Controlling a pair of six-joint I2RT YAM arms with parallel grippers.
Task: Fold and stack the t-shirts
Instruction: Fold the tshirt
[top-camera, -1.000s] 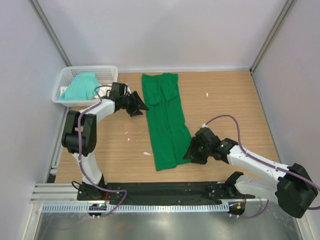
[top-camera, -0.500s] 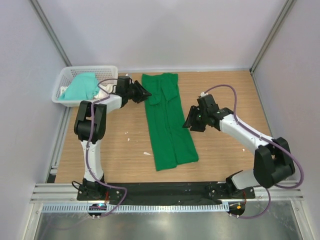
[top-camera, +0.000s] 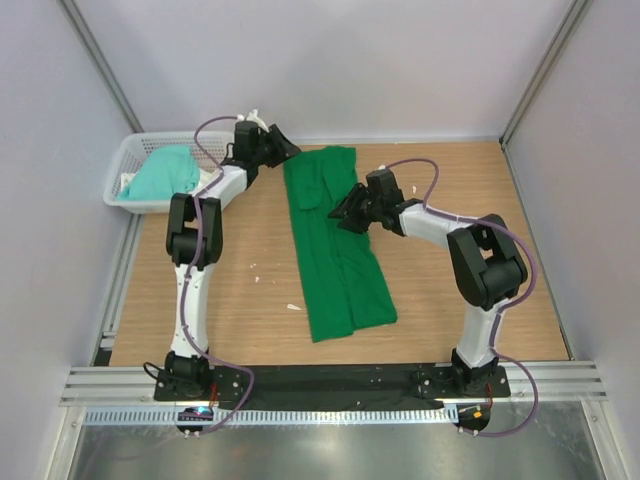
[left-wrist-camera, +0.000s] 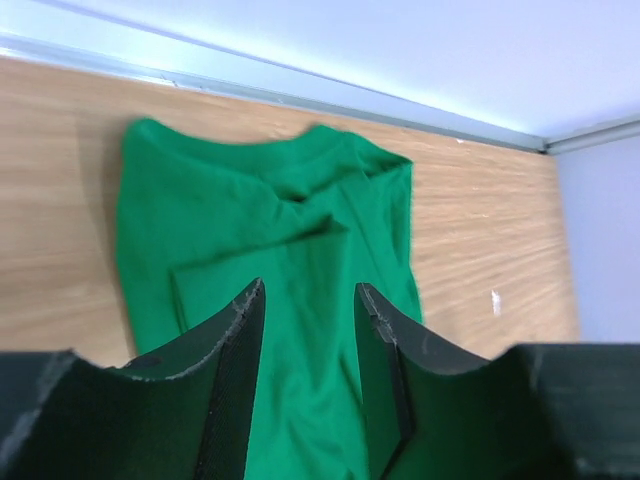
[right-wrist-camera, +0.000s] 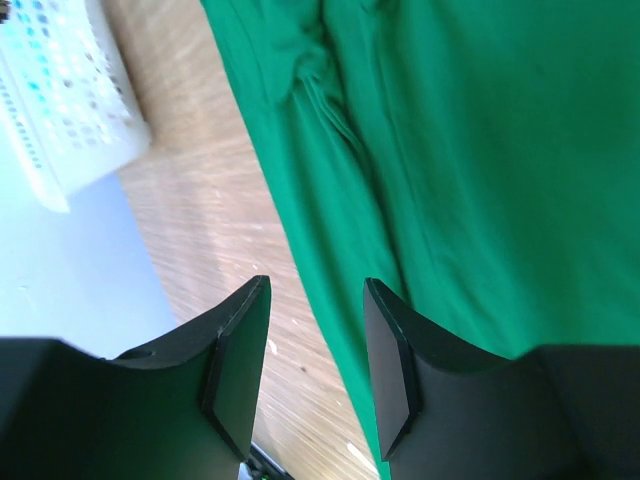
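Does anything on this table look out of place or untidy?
The green t-shirt has an uneven near end: one layer reaches further than the other. Small white scraps lie on the table beside it.

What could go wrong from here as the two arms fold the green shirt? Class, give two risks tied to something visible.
The deep green fabric t-shirt lies in loose, bunched layers near its collar; the open left claw or right claw might pinch only the top layer, undoing the fold. The left arm stretches beside the white plastic lattice basket and could nudge it.
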